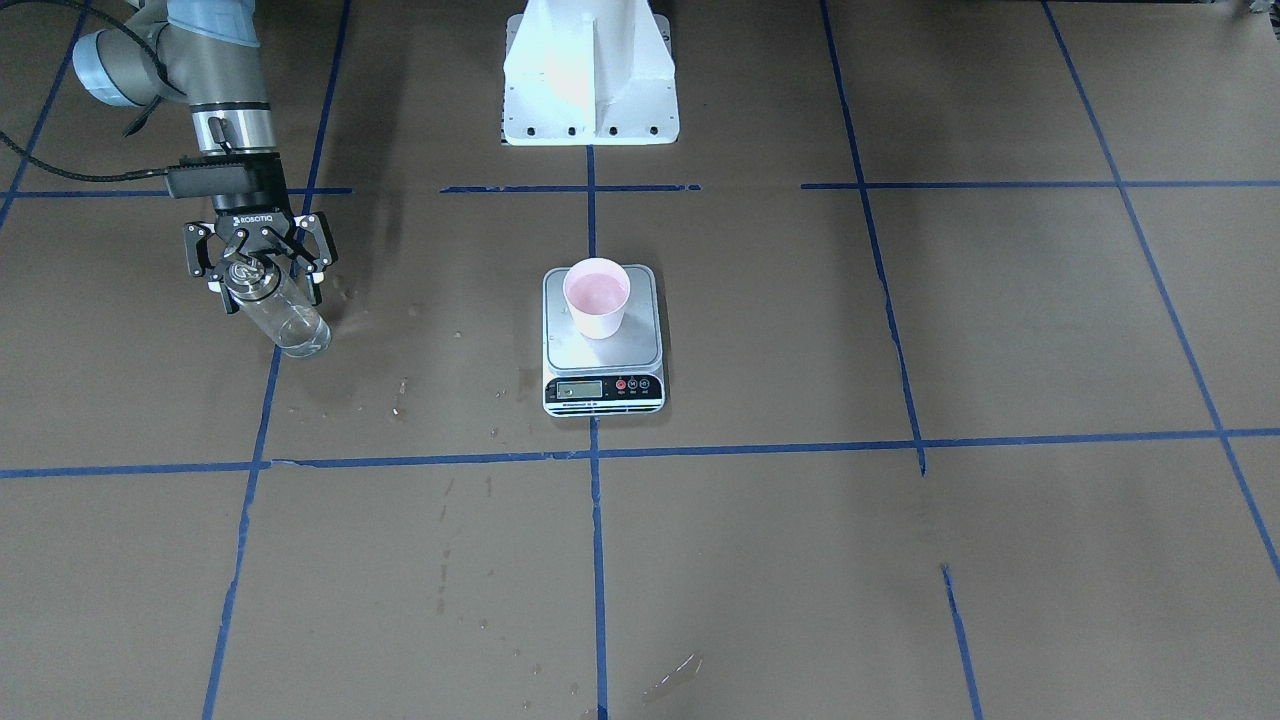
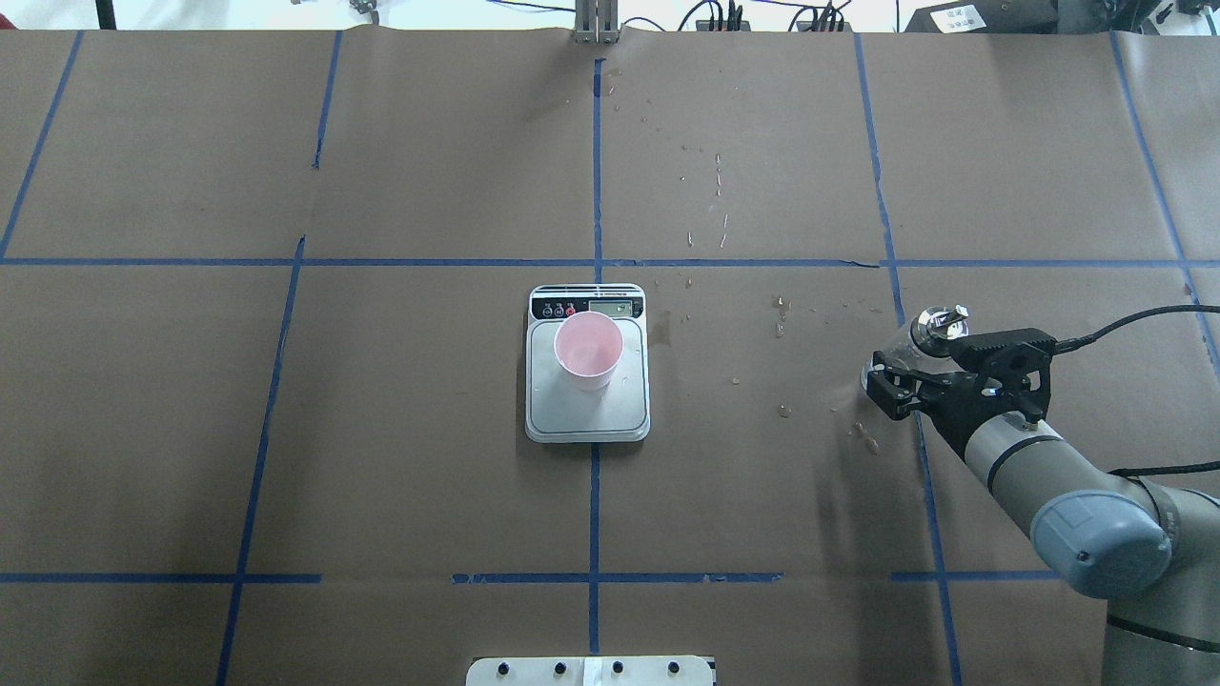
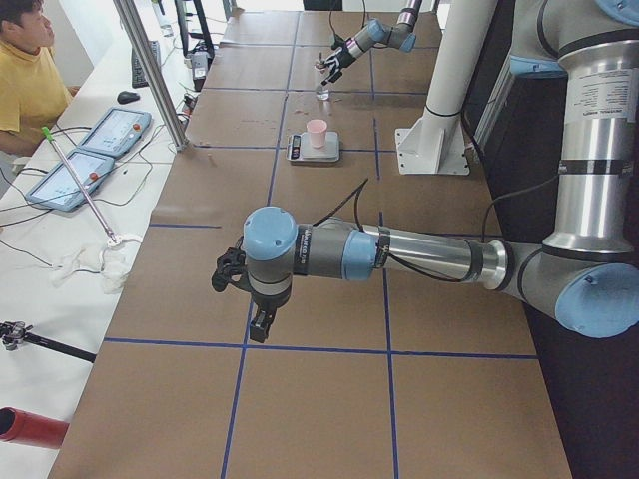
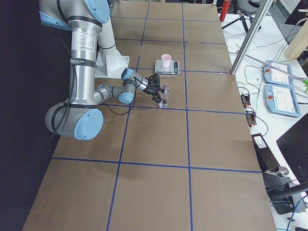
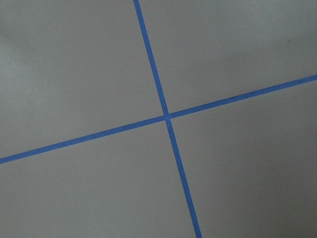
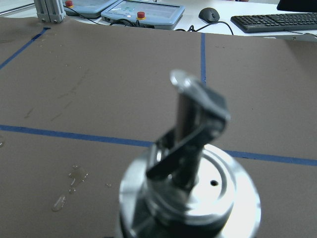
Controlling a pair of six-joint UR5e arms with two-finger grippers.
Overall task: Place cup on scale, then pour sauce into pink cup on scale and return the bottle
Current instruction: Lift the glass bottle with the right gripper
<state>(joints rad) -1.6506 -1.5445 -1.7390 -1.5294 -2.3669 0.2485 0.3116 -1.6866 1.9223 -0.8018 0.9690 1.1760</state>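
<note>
R gripper point(image 1: 269, 294) sits low over the table point(image 1: 900, 560) on the robot's right side. Its fingers point(image 1: 222, 297) are spread wide, one on each side of the bottle's point(image 1: 288, 320) upper body, and look apart rather than pinched on the glass. The bottle is clear and stands upright w/ its base on the brown paper, just beside a blue tape line point(image 1: 262, 410) and well apart from the scale point(image 1: 615, 352). R wrist cam sits right above the silver spout cap point(image 6: 190, 198), which fills the lower centre of that view; no fingers show there. Wet spots point(image 2: 865, 440) dot the paper near the bottle and toward the scale. The scale sits on the table's centre tape line, w/ its display and red buttons on the operators' side. The pink cup point(image 1: 597, 300) stands upright at approx mid-platform, pinkish inside; can't tell if it holds liquid. L arm is pulled off to the robot's left end, away from the scale. L gripper point(image 3: 260, 321) hangs above the paper near a tape crossing point(image 5: 167, 116); its fingers are apart. L wrist cam shows only paper and tape. A person in a yellow shirt point(image 3: 25, 95) sits at the side bench by two pendants point(image 3: 90, 150).
</note>
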